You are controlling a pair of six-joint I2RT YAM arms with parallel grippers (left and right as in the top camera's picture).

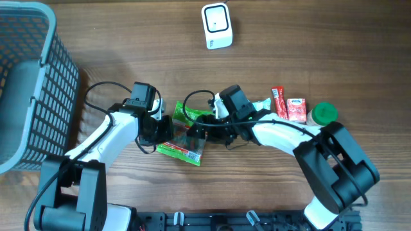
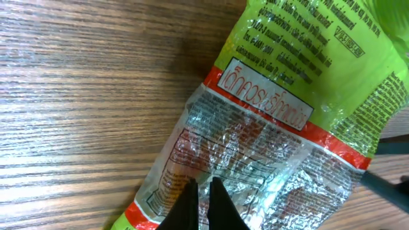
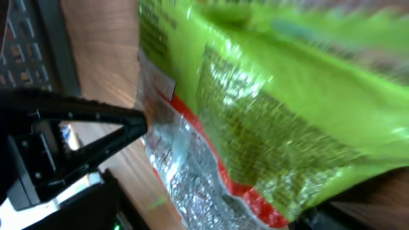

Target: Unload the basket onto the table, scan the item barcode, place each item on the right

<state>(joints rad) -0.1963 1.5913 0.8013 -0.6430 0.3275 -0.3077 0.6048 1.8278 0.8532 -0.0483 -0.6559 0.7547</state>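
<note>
Jaws of left gripper (image 2: 201,195) clenched on the foil end of the green packet (image 2: 300,96), close to the tabletop (image 2: 77,96) between the two arms; jaws of right gripper (image 1: 199,131) spread wide about the packet's other side, not gripping; well apart from the white scanner (image 1: 216,25) at the far edge; could slip from a one-sided pinch on slick film, or crumple and throw glare over the code; no barcode seen in any view, so may offer the wrong face; white Thai-looking lettering on a red band; small print on green too fine to read; no brand made out.
</note>
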